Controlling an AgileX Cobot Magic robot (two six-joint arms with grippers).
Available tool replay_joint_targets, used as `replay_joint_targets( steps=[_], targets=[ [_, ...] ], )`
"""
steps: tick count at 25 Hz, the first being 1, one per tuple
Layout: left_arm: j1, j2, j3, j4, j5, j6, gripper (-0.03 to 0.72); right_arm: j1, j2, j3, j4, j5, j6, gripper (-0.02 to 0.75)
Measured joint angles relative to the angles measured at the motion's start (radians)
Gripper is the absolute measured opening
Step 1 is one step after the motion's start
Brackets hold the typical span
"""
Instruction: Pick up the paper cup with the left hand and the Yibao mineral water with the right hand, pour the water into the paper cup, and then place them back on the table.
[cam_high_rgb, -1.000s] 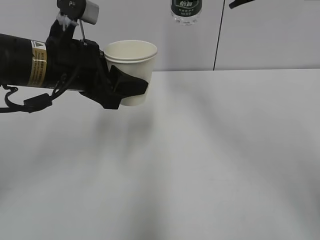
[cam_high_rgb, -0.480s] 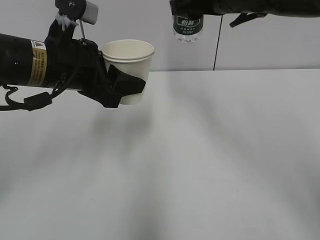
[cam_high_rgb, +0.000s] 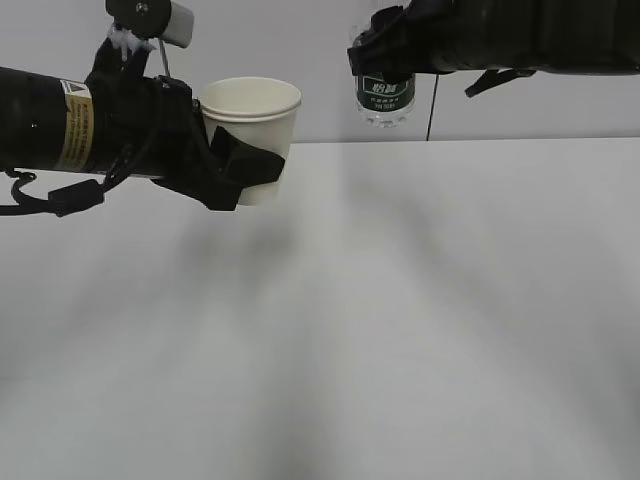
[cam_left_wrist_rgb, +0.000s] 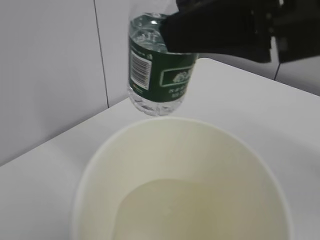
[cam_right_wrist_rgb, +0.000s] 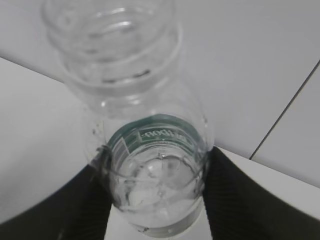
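Aloft over open bench (cam_high_rgb: 420, 330), left tool (cam_high_rgb: 240, 165) clamps upright paper cup (cam_high_rgb: 252, 125); right tool (cam_high_rgb: 385, 55) clamps upright Yibao mineral water (cam_high_rgb: 385, 100).

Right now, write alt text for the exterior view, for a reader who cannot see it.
Two black robot arms hold things above a white table: the left hand grips a cream paper cup, upright, and the right hand holds a green-labelled bottle, upright, higher and to the cup's right, in front of a pale wall.
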Motion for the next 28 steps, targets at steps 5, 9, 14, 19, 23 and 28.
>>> replay_joint_targets(
  steps=[5, 9, 14, 19, 23, 28],
  targets=[
    [0.000, 0.000, 0.000, -0.044, 0.057, 0.000, 0.367, 0.000, 0.000, 0.009, 0.000, -0.015, 0.011, 0.424],
    [0.000, 0.000, 0.000, -0.054, 0.096, 0.000, 0.367, 0.000, 0.000, 0.009, 0.000, -0.047, 0.012, 0.424],
    [0.000, 0.000, 0.000, -0.076, 0.134, 0.000, 0.367, -0.002, 0.000, 0.012, 0.001, -0.049, 0.016, 0.424],
    [0.000, 0.000, 0.000, -0.086, 0.149, 0.000, 0.367, -0.020, 0.000, 0.059, 0.002, -0.049, 0.036, 0.424],
    [0.000, 0.000, 0.000, -0.087, 0.150, 0.000, 0.367, -0.025, 0.000, 0.103, 0.002, -0.049, 0.040, 0.424],
    [0.000, 0.000, 0.000, -0.089, 0.152, 0.000, 0.367, -0.025, 0.000, 0.138, 0.002, -0.049, 0.047, 0.424]
  ],
)
